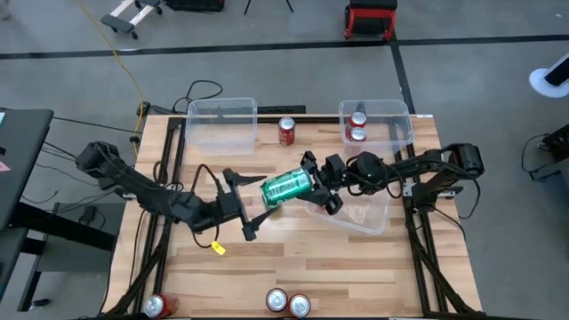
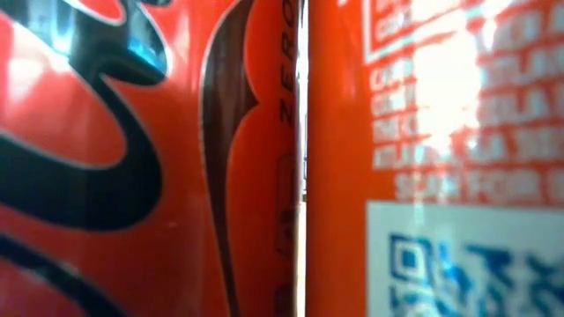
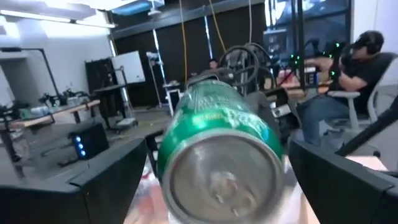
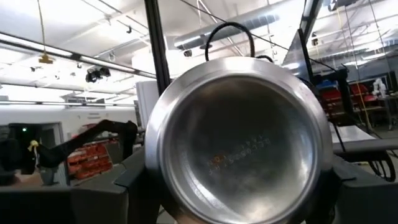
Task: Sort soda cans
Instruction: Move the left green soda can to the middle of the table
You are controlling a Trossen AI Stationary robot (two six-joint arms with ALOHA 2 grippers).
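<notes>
Green soda can lay sideways above mid-surface, clamped at one end in right gripper. Left gripper sat just beside its other end, fingers spread wide around it, not touching. Clear bin lay under right arm.

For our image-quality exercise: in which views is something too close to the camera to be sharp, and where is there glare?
Low view: two red cans fill the frame, blurred, with bright glare on the right one's print. Left wrist view: the green can has its near end soft. Right wrist view: the same can's silver base blocks most of the scene, under bright ceiling light.
</notes>
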